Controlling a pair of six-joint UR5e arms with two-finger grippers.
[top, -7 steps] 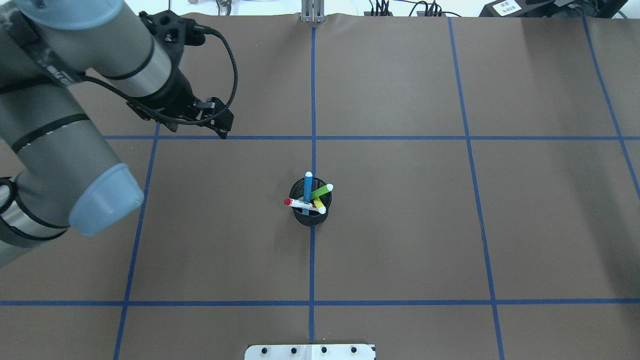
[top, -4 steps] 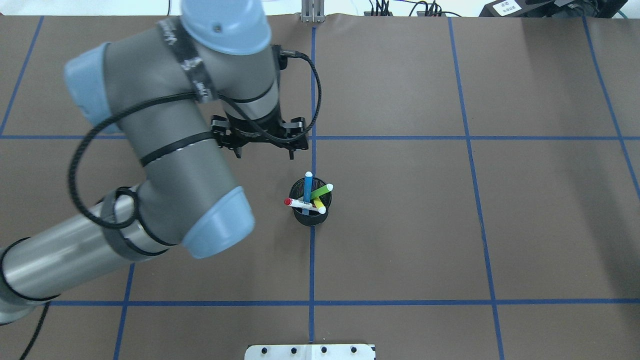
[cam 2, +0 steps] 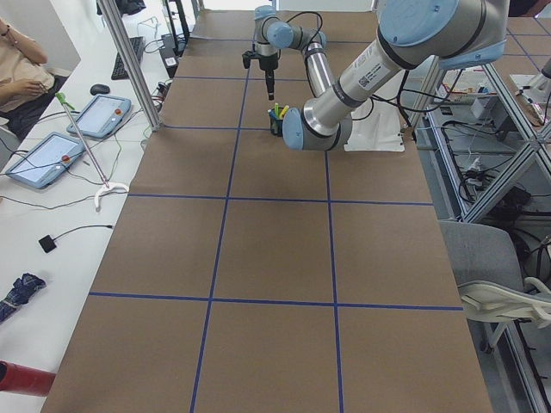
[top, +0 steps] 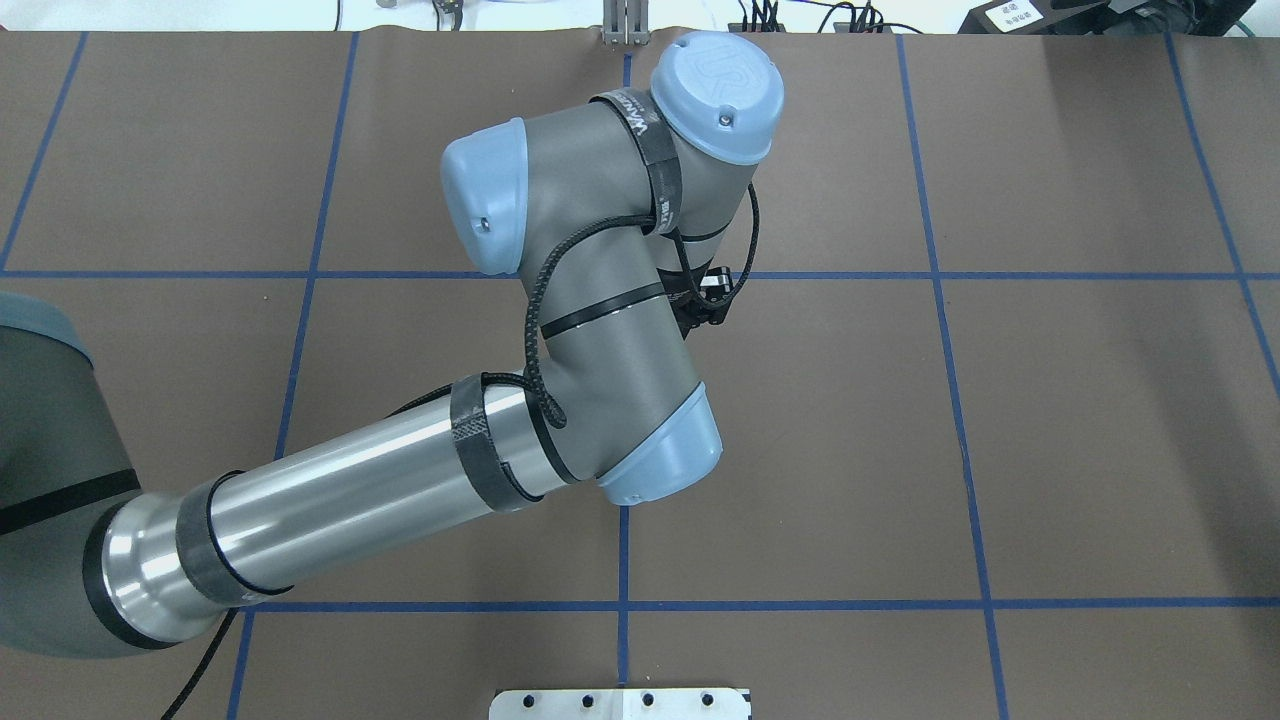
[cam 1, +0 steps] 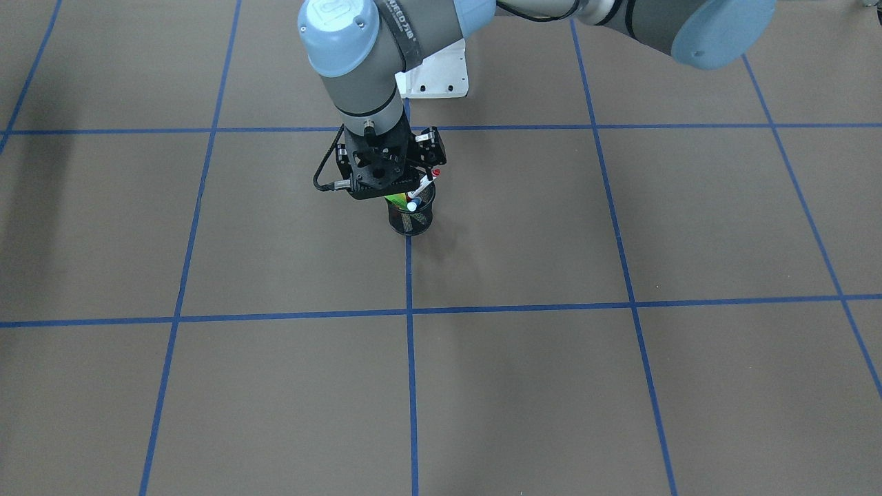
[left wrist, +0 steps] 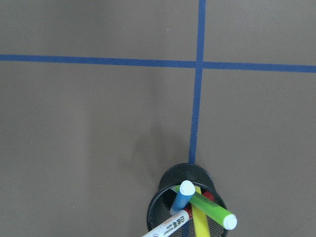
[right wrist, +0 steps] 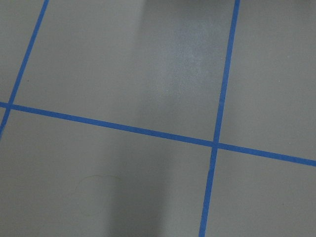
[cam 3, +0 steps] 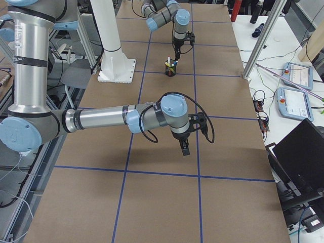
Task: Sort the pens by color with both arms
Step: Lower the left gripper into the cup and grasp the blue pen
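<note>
Black mesh cup (left wrist: pixel 170 177) w/ 4 marker pens (left wrist: pixel 207 207) is seen directly below L gripper (cam 1: pixel 390 178); that gripper is open. R gripper (cam 3: pixel 185 149) is held well apart, over brown mat (cam 3: pixel 228 202); its opening can't be told.

A: Brown table (top: pixel 1100 450), crossed by blue tape lines (top: pixel 1100 275) in a grid?
B: Yes. Black mesh cup (left wrist: pixel 157 212); blue pen (left wrist: pixel 180 200) and green pen (left wrist: pixel 210 210), both white-tipped; yellow pen (left wrist: pixel 200 224); red-capped white pen (left wrist: pixel 168 228) with black print.
A: And grey-and-silver left arm (top: pixel 600 330), light-blue caps.

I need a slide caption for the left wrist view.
Coloured pens in a black mesh cup on a blue-taped brown table.
</note>
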